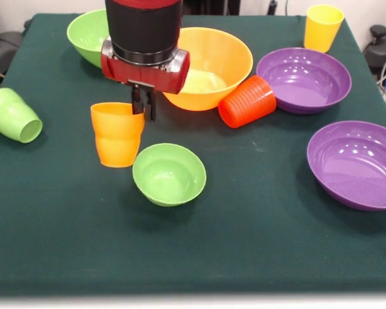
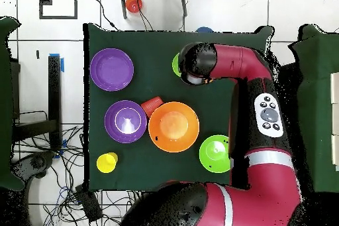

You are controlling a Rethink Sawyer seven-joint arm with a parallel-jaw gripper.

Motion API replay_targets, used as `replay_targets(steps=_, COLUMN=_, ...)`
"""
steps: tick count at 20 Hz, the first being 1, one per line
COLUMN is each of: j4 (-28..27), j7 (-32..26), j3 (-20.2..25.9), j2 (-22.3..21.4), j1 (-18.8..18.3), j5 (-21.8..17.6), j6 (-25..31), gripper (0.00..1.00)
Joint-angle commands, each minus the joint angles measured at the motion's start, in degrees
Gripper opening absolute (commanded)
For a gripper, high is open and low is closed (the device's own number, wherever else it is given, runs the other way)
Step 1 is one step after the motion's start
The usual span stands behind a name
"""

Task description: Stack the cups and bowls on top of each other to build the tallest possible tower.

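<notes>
Gripper (image 1: 144, 107) closed on rim of lifted orange cup (image 1: 117, 135); arm (image 2: 225, 64) hides both overhead, small green bowl (image 2: 176, 63) half-covered.

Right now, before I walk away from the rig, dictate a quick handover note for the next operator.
Gripper: closed on the rim of the upright orange plastic cup; it is holding the cup off the table.
Cups: light green cup on its side at the table's left edge; ribbed red cup on its side against the large orange-yellow bowl; yellow cup upright at the far right corner.
Bowls: small light green bowl next to the orange cup; medium green bowl behind the arm; two purple bowls on the right.
Done: nothing stacked.
Left: the whole tower.
</notes>
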Motion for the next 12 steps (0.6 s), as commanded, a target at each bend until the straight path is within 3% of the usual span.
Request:
replay_targets(steps=1, j4=4.16, j7=-0.51, j3=3.4, j2=-0.84, j1=0.22, j5=1.82, j6=-0.05, gripper=0.0)
replay_targets(steps=12, j4=5.34, j7=-1.9, j3=2.63, j2=-1.15, j1=-0.37, j5=1.92, j6=-2.24, gripper=0.0)
